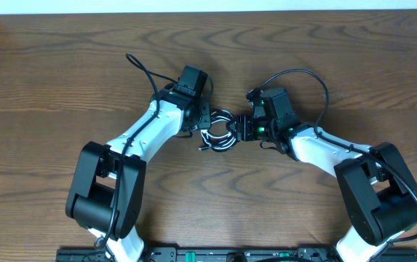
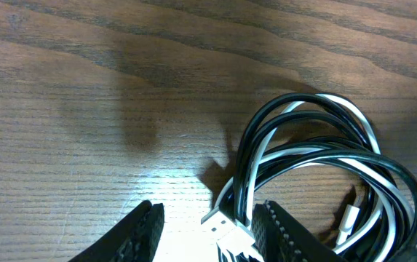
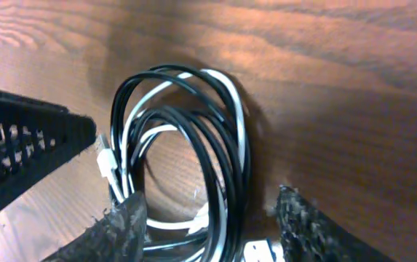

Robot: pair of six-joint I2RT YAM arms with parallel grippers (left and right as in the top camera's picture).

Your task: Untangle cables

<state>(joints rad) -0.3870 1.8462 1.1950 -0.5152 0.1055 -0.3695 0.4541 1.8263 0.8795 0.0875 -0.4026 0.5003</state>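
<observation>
The cables (image 1: pixel 220 132) lie as one small coil of black and white cords on the table, between my two grippers. In the left wrist view the coil (image 2: pixel 317 156) spreads to the right. A white USB plug (image 2: pixel 221 224) and some strands sit between the jaws, against the right finger (image 2: pixel 275 231) and well apart from the left one. My left gripper (image 1: pixel 207 128) (image 2: pixel 208 229) is open. In the right wrist view the loops (image 3: pixel 223 145) run between the spread fingers (image 3: pixel 304 220) without being pinched. My right gripper (image 1: pixel 239 129) (image 3: pixel 212 225) is open.
Brown wooden table (image 1: pixel 62 80) all round. The left gripper's black ribbed finger (image 3: pixel 26 156) shows at the left of the right wrist view, close to the coil. A thick black arm wire (image 1: pixel 306 76) arcs behind the right wrist, and another (image 1: pixel 144 69) behind the left.
</observation>
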